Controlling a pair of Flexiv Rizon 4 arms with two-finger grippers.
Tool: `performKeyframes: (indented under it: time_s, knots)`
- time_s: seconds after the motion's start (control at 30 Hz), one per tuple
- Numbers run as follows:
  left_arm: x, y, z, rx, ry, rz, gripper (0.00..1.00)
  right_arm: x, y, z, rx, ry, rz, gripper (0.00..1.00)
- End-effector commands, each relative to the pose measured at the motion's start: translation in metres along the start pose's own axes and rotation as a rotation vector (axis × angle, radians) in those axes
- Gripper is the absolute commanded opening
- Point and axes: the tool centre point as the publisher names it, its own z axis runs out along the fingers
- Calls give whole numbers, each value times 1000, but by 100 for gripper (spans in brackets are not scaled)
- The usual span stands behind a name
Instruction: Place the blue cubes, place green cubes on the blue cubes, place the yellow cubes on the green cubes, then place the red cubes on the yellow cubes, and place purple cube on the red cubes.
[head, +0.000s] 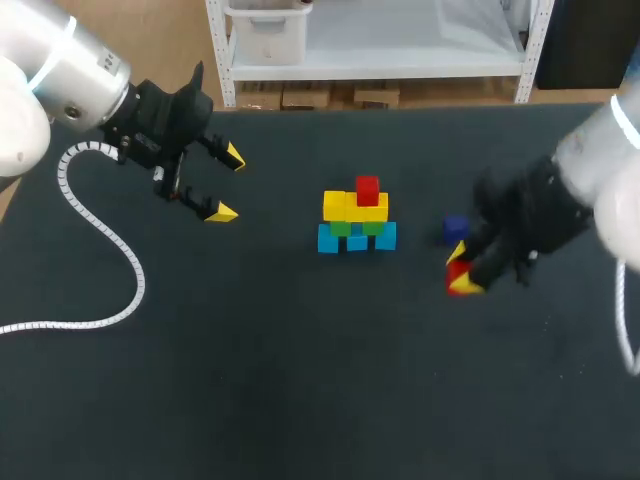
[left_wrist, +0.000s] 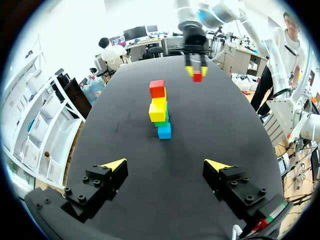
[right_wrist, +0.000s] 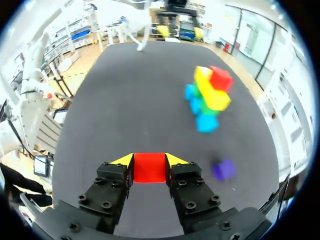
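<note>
A stack (head: 356, 222) stands mid-table: blue cubes (head: 358, 239) at the base, green cubes (head: 354, 228) on them, yellow cubes (head: 355, 206) above, one red cube (head: 367, 189) on top. My right gripper (head: 461, 268) is to the stack's right, shut on a second red cube (right_wrist: 149, 167) held between its yellow tips. A purple cube (head: 456, 228) lies on the table just behind that gripper and shows beside it as the purple cube (right_wrist: 223, 169) in the right wrist view. My left gripper (head: 226, 184) hangs open and empty at the far left, facing the stack (left_wrist: 160, 109).
A white coiled cable (head: 100, 250) from the left arm lies on the table's left side. The dark table top (head: 300, 380) stretches toward the near edge.
</note>
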Motion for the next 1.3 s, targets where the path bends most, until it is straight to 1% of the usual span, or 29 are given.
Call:
performKeyframes:
  time_s: [0.03,0.2,0.4,0.5,0.6,0.77,0.97,1.0,1.07,1.1,1.13,1.17,1.3]
  knots:
    - [1,1,1,2,-1,1,100,-21,43,23,64,-15,-27,0]
    - [1,1,1,2,-1,1,100,-50,55,53,39,-42,-89,0]
    - [1,1,1,2,-1,1,100,-77,58,89,13,-47,-145,0]
    - [1,1,1,2,-1,1,100,-85,58,105,4,-38,-167,0]
    - [1,1,1,2,-1,1,100,-93,53,116,11,-28,-185,0]
    - [1,1,1,2,-1,1,100,-101,44,130,15,-15,-204,0]
    - [1,1,1,2,-1,1,100,-108,35,146,-6,-3,-227,0]
    - [1,1,1,2,-1,1,100,-110,34,146,-7,-3,-226,9]
    - [1,1,1,2,-1,1,100,-113,32,146,-8,-6,-227,43]
    - [1,1,1,2,-1,1,100,-115,31,144,-7,-9,-228,49]
    - [1,1,1,2,-1,1,100,-116,30,142,-6,-12,-227,81]
    - [1,1,1,2,-1,1,100,-117,29,140,-2,-17,-230,100]
    - [1,1,1,2,-1,1,100,-120,27,123,10,-31,-251,100]
